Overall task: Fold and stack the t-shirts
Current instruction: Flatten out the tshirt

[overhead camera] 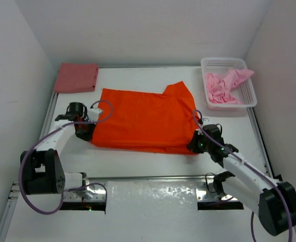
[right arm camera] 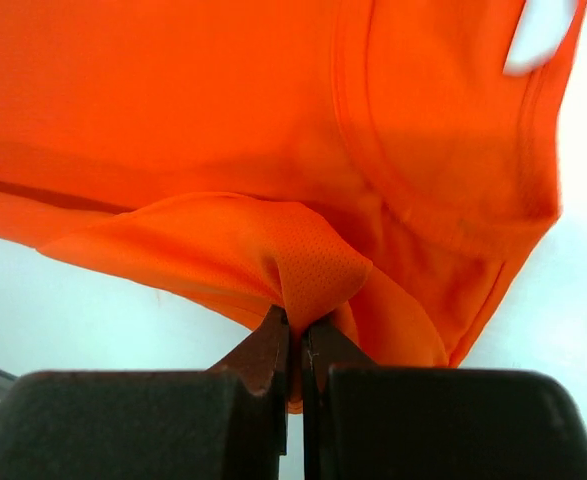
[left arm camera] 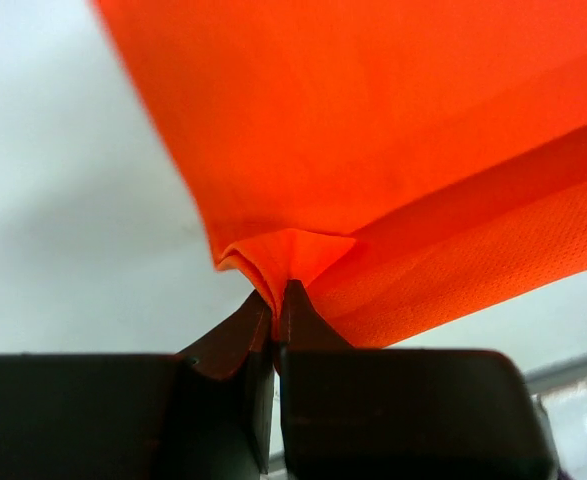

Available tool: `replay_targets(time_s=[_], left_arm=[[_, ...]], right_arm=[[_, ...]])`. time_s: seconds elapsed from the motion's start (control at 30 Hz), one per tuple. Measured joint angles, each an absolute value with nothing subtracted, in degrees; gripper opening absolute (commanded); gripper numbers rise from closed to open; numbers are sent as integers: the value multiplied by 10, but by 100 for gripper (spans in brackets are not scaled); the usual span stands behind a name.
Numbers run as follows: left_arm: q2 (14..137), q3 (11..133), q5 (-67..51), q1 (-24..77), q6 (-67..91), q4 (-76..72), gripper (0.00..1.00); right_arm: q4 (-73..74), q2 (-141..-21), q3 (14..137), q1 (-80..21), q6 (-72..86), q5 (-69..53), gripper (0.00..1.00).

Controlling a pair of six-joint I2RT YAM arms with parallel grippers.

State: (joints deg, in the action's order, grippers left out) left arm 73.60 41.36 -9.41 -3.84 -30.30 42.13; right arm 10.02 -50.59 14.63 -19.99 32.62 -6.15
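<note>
A bright orange t-shirt (overhead camera: 145, 119) lies spread over the middle of the table, one sleeve pointing to the far right. My left gripper (overhead camera: 87, 132) is shut on its near left corner, a pinch of orange cloth (left arm camera: 283, 255) bunched between the jaws (left arm camera: 278, 300). My right gripper (overhead camera: 194, 145) is shut on the near right corner, mesh fabric (right arm camera: 308, 270) folded into its jaws (right arm camera: 298, 330). A dusty rose-red t-shirt (overhead camera: 77, 77) lies folded at the far left. A light pink t-shirt (overhead camera: 226, 85) sits crumpled in the basket.
The white perforated basket (overhead camera: 251, 98) stands at the far right corner. White walls enclose the table on three sides. A metal rail with the arm bases (overhead camera: 153, 179) runs along the near edge.
</note>
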Motion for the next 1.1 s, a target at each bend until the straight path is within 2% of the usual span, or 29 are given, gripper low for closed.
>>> replay_targets(time_s=[0.23, 0.63, 0.73, 0.77, 0.83, 0.9, 1.0, 1.07, 1.1], left_arm=[[792, 531, -103, -38, -270, 389, 0], [945, 590, -105, -38, -228, 371, 0], [958, 609, -104, -38, -213, 358, 6], [960, 612, -103, -38, -207, 353, 14], [964, 620, -98, -39, -196, 342, 16], [972, 630, -92, -43, -186, 333, 29], [989, 648, -81, -61, -173, 323, 32], [1000, 665, -76, -81, -167, 321, 41], [1003, 673, -73, -89, -164, 319, 40]], right_arm=[[90, -598, 230, -177, 314, -51, 0], [75, -744, 299, -145, 263, -62, 0], [66, -772, 317, -142, 256, -60, 0], [63, -781, 323, -140, 255, -59, 0], [61, -798, 334, -136, 255, -56, 0], [60, -817, 347, -135, 255, -53, 0], [60, -850, 369, -133, 252, -49, 0], [60, -869, 380, -132, 250, -46, 0], [60, -875, 385, -132, 248, -45, 0]])
